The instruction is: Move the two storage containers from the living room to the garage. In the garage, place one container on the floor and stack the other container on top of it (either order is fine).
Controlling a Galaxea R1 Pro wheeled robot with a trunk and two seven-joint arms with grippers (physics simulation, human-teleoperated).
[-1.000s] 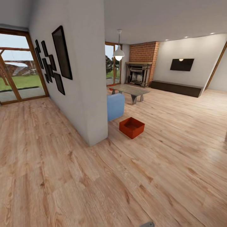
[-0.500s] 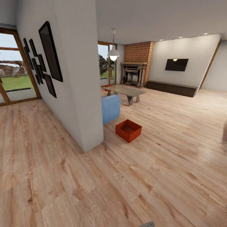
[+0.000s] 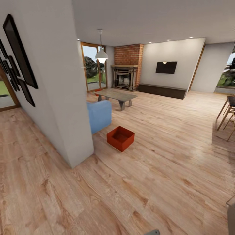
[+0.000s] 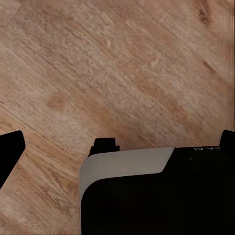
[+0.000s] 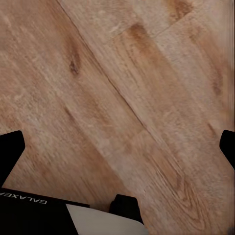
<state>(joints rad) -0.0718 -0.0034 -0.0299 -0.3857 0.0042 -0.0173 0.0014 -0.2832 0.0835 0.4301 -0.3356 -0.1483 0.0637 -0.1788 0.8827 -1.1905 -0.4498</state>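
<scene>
Orange-red storage container (image 3: 120, 138) is sitting on the light wood plank floor (image 3: 156, 176) in the living room, just beside the blue sofa (image 3: 99, 115) end and near the white wall corner (image 3: 73, 130). Left gripper (image 4: 120, 142) and right gripper (image 5: 120, 142) are hanging over bare planks, fingers wide apart, holding nothing. Coffee table (image 3: 116, 95) and brick fireplace (image 3: 125, 76) are standing beyond the container.

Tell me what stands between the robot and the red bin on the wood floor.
Nothing visible does. Bare wood floor runs up to the red bin. The white wall and blue sofa stand beside it, off the straight path.
</scene>
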